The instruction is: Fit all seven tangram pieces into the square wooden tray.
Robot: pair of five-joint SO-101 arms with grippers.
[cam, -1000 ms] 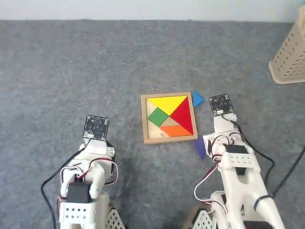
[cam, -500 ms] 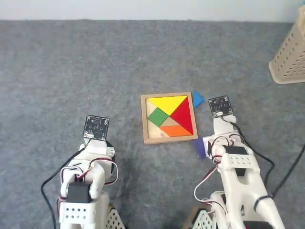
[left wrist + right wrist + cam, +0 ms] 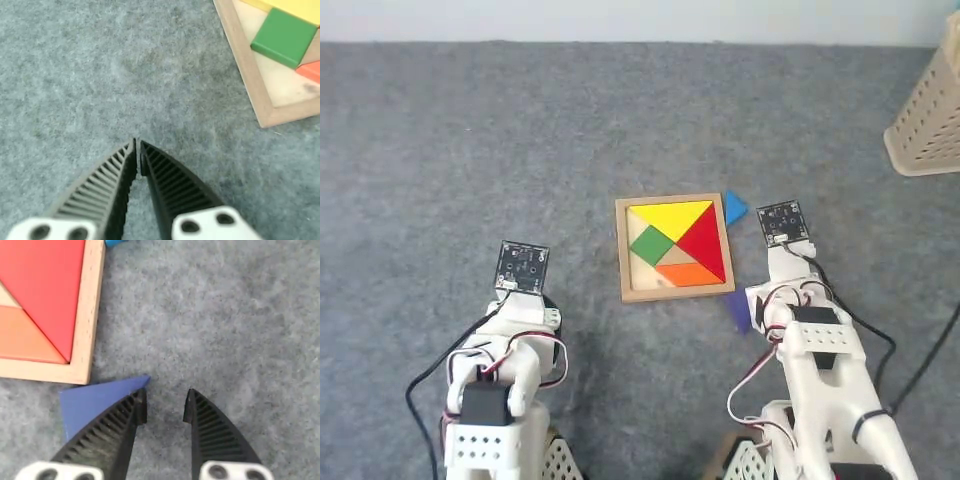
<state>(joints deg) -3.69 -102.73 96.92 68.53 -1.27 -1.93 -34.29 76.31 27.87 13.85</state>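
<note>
The square wooden tray (image 3: 622, 250) lies mid-table holding a yellow triangle (image 3: 670, 217), a red triangle (image 3: 704, 243), a green square (image 3: 651, 244) and an orange piece (image 3: 688, 273). A light blue piece (image 3: 734, 207) rests on the carpet by the tray's far right corner. A dark blue triangle (image 3: 95, 400) lies just off the tray's near right corner, also seen as the dark blue triangle (image 3: 739, 310). My right gripper (image 3: 164, 406) is open beside that triangle, one finger (image 3: 120, 426) over its edge. My left gripper (image 3: 138, 150) is shut and empty over bare carpet, left of the tray (image 3: 246, 65).
Grey carpet covers the whole table (image 3: 470, 150). A beige perforated basket (image 3: 930, 110) stands at the far right edge. Cables (image 3: 910, 370) trail behind the right arm.
</note>
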